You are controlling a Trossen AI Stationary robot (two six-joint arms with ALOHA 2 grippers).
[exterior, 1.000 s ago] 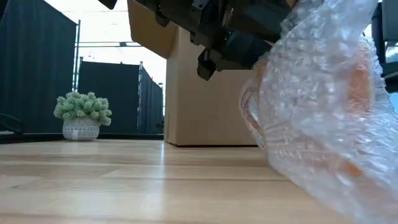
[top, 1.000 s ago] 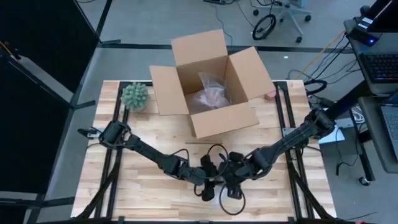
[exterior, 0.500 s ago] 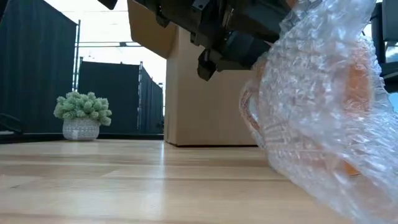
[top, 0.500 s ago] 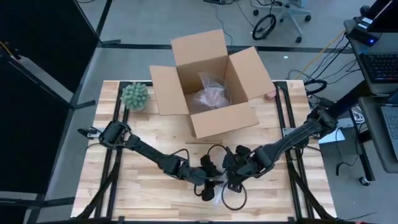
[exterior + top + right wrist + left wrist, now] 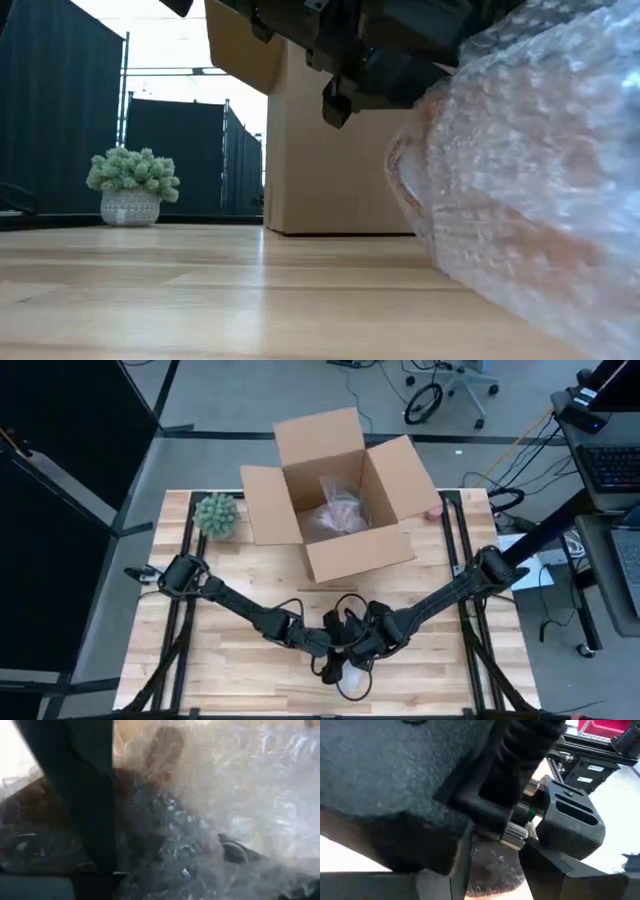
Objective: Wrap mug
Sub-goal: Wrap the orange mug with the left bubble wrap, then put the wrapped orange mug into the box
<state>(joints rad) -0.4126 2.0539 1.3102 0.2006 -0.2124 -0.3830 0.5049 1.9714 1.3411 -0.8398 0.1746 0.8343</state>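
The mug shows as an orange-pink shape with a handle [image 5: 400,190] inside a bundle of clear bubble wrap [image 5: 520,210]. The bundle rests on the wooden table near its front edge [image 5: 352,680]. Both grippers crowd over it. My left gripper [image 5: 335,663] is at the bundle's left side, largely hidden by the other arm. My right gripper [image 5: 365,650] is directly over the bundle. In the right wrist view one dark finger [image 5: 87,800] stands far to one side, and bubble wrap [image 5: 210,805] fills the space beside it. My right gripper comes down on the bundle from above, slanting in from the table's right. Bubble wrap [image 5: 150,820] bulges between its parted fingers and lies against the visible finger. The wrap covers the other finger. The bundle stays on the table.
An open cardboard box [image 5: 340,500] stands at the table's far middle with a clear bag [image 5: 340,512] inside. A small potted plant [image 5: 216,513] sits at the far left. Black cables loop on the table near the grippers. Bare wood lies left and right of the bundle.
My right gripper has moved toward the table's left and near edge, from beside the bundle to over it, close to my left gripper. In the low view the wrap has spread toward the camera.
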